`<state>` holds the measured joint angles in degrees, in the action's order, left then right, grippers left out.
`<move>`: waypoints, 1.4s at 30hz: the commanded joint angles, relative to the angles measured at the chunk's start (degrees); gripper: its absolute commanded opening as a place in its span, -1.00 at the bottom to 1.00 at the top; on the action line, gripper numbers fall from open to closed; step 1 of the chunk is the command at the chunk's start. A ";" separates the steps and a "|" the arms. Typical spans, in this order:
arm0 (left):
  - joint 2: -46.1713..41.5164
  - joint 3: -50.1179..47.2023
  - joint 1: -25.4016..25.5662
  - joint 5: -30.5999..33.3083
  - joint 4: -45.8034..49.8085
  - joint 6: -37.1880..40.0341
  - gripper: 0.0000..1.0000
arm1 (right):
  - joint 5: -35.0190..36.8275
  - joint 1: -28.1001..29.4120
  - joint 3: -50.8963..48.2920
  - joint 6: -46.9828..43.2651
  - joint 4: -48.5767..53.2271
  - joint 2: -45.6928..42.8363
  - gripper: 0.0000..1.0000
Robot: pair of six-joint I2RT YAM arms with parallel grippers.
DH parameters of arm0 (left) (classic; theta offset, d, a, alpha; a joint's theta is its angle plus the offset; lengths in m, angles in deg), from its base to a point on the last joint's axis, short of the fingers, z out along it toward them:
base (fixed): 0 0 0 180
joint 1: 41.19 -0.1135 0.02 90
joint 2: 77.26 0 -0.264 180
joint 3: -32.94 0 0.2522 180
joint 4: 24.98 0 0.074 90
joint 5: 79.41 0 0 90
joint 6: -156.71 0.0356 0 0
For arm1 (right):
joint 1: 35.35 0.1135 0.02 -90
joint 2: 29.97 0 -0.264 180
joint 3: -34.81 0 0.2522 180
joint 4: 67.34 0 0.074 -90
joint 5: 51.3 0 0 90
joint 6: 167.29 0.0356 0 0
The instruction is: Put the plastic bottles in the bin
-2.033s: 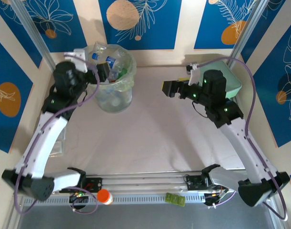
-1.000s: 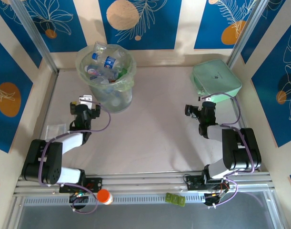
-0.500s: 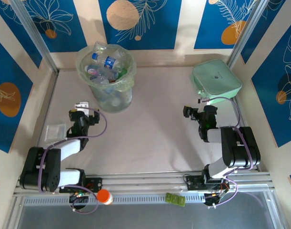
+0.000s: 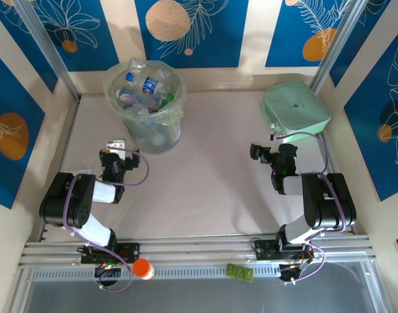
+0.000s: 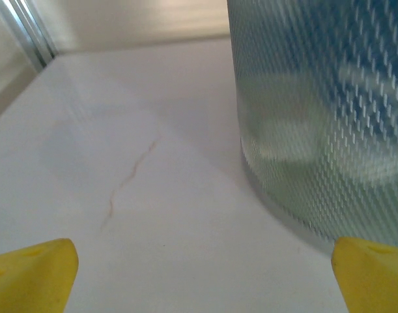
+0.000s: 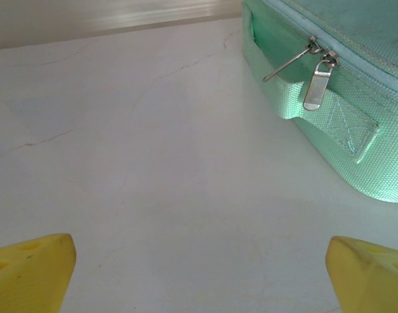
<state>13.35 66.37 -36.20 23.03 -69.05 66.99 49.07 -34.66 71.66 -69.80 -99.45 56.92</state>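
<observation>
- Plastic bottles [image 4: 145,88]: heaped inside the bin [image 4: 161,134], at the far left of the bench [image 4: 205,189].
- Left pincer [image 4: 117,153]: spread wide, empty, low on the bin's near side.
- Right pincer [image 4: 264,151]: spread wide, empty, beside the mint case [image 4: 296,111].
- Task: judged complete. Park both arms gently, and give the bin wall room so you don't tip it.

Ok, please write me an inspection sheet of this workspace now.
Surface: pale table, faint hairline marks.
Job's things: plastic bottles piled inside the upright bin, far left.
Clutter: mint-green case far right; orange-capped item and green item by the near rail.
Grippers: left tool open, empty, near the bin; right tool open, empty, near that case.
Cables: purple cables loop behind both tools.
Surroundings: blue leaf-pattern panels, metal posts.
</observation>
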 commanded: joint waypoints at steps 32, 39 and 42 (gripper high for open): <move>-0.88 1.08 -0.28 -2.96 2.13 1.30 0.99 | -7.56 -0.84 1.03 -2.32 0.25 0.30 0.98; -0.88 1.17 -0.16 -3.22 2.45 1.53 0.99 | -7.60 -0.87 1.08 -2.30 0.21 0.30 0.98; -0.78 1.25 -0.14 -3.30 2.47 1.53 0.99 | -7.31 -0.69 1.07 -2.39 0.20 0.25 0.98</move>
<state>13.22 67.02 -36.04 19.62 -66.01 68.52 41.27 -35.73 71.71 -71.18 -98.99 56.94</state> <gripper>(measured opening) 0.994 0.990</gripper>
